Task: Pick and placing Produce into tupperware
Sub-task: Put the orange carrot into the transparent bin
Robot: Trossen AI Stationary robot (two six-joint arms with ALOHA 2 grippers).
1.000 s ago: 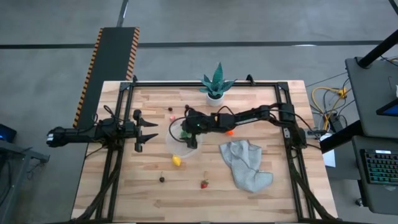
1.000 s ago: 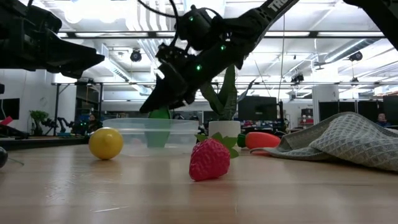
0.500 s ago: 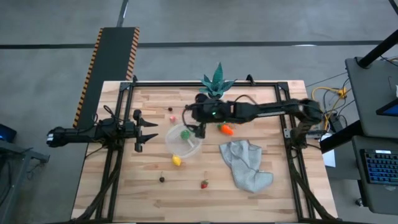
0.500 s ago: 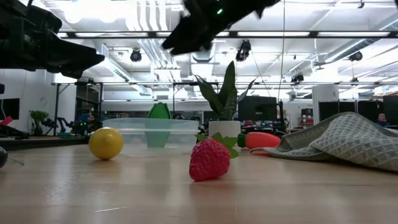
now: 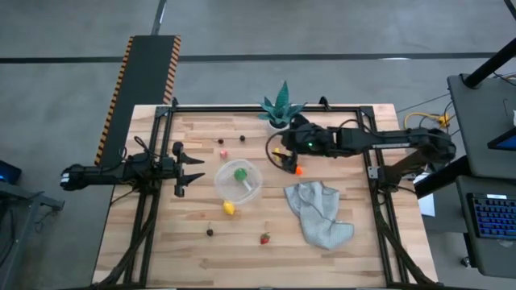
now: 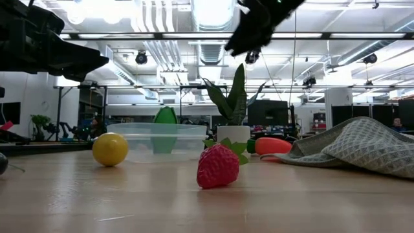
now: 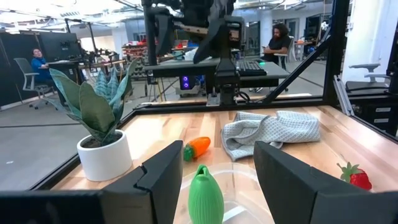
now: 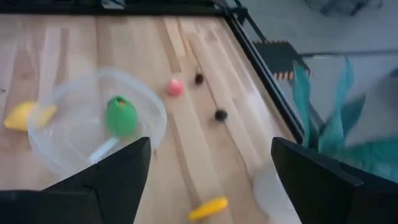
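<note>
1. Tupperware [image 5: 239,181], round clear plastic tub with whitish rim, mid-table, holding one green toy fruit [image 5: 239,172].
2. Right gripper [image 5: 279,155], dark two-fingered, raised beside the orange toy carrot [image 5: 297,169]; spread wide, gripping nothing.
3. Left gripper [image 5: 196,171], parked left of the tub, fingers apart, empty.
4. Yellow lemon [image 5: 229,208] just outside the tub; red strawberry [image 5: 264,238] nearer the table's front edge.

Right gripper [image 5: 281,155] left the tupperware [image 5: 239,181] — empty, raised.
</note>
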